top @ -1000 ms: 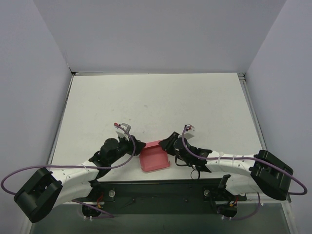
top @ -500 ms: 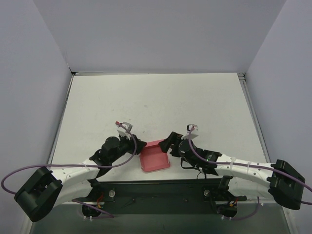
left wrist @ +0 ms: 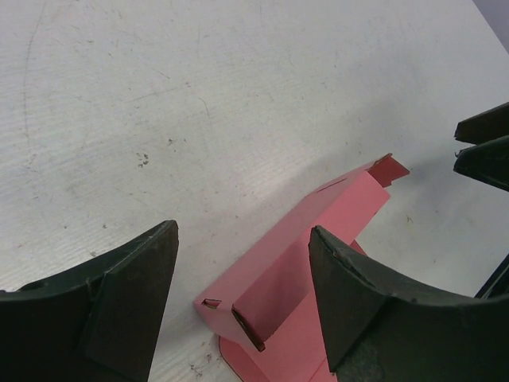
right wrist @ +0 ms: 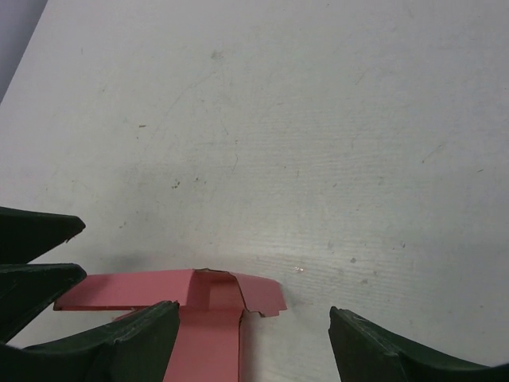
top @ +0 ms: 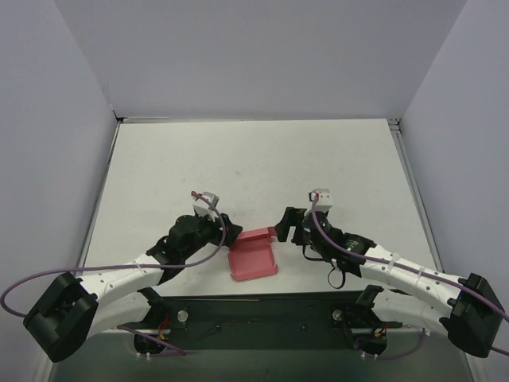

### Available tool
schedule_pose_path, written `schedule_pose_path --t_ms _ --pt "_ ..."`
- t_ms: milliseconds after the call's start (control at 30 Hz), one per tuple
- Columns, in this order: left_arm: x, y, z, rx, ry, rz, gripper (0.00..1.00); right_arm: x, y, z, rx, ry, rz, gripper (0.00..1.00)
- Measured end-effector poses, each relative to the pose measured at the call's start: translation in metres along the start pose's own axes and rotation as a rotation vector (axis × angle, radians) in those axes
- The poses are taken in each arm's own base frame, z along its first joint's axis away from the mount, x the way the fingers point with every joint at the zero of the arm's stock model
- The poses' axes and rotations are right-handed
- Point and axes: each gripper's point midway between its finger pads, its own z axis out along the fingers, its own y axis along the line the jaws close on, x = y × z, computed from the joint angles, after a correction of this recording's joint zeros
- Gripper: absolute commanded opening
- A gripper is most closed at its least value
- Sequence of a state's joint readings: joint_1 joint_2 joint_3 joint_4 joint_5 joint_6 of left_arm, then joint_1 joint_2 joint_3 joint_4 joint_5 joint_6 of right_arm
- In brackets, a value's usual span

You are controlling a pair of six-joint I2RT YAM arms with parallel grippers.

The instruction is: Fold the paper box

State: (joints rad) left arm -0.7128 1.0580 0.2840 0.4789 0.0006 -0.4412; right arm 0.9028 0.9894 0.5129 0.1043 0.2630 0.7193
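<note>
The pink-red paper box [top: 253, 256] lies on the white table between the two arms, with its far wall folded up. In the left wrist view the box [left wrist: 318, 231] shows that raised wall and a small corner flap; my left gripper [left wrist: 242, 294] stands open around its near corner without pinching it. In the right wrist view the box [right wrist: 208, 312] lies at the lower left, partly between the wide-apart fingers of my open right gripper [right wrist: 250, 346]. From above, the left gripper [top: 227, 228] and right gripper [top: 283, 226] flank the box's far edge.
The white table [top: 254, 159] stretches away behind the box, bounded by grey walls on three sides. A dark base plate [top: 262, 312] with the arm mounts runs along the near edge. Purple cables [top: 24, 288] loop from both arms.
Both grippers have opened and let go of the box. The right arm has swung back to the right, the left has eased off slightly, and the box's raised wall still stands about as it did.
</note>
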Motion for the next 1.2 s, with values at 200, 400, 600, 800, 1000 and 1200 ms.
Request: schedule_pose_path --t_ms 200,400,600,800,1000,1200 --pt "-0.016 0.01 -0.01 -0.104 -0.018 -0.057 0.77 0.0 -0.006 0.011 -0.008 0.068 -0.145 0.71" --pt "-0.018 0.01 -0.03 -0.146 -0.017 -0.178 0.78 0.014 -0.005 0.016 -0.041 0.145 -0.272 0.63" --pt "-0.004 0.012 -0.038 -0.152 0.009 -0.264 0.79 0.024 -0.008 0.021 -0.041 0.183 -0.326 0.61" --pt "0.013 0.015 -0.038 -0.168 0.063 -0.297 0.77 0.025 -0.005 0.023 -0.039 0.169 -0.365 0.59" --pt "0.022 0.016 -0.036 -0.179 0.095 -0.329 0.75 0.03 -0.002 0.028 -0.029 0.161 -0.428 0.55" --pt "0.023 0.013 -0.036 -0.169 0.103 -0.357 0.66 0.032 -0.004 0.034 -0.006 0.155 -0.458 0.49"
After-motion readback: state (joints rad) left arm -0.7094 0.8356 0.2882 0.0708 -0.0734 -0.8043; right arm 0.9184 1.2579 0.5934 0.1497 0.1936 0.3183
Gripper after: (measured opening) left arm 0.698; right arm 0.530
